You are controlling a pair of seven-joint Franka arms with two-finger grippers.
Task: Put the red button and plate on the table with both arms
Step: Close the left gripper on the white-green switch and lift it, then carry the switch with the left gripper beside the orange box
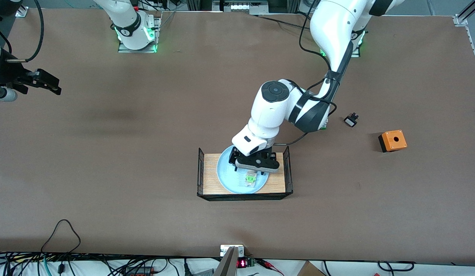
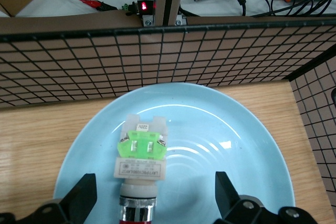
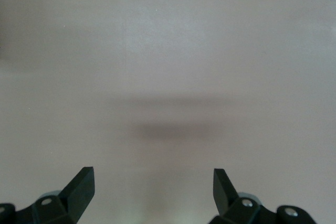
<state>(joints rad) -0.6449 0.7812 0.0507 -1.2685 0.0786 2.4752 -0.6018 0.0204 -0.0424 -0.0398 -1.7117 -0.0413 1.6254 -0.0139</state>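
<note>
The red button (image 2: 138, 167) lies on the plate (image 2: 220, 145) in the wood-grain tray (image 1: 208, 172), squarely between the left gripper (image 2: 152, 195) and its wide jaws, long axis running along the jaws' reach, red cap toward the palm. The right gripper (image 3: 152, 192) waits, jaws wide and empty, over bare surface (image 1: 107, 184) well apart.

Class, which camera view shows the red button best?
The left wrist view: the red button lies large on the plate, between open fingers. The front view shows only a small green speck under the left gripper; the right wrist view shows none.
</note>
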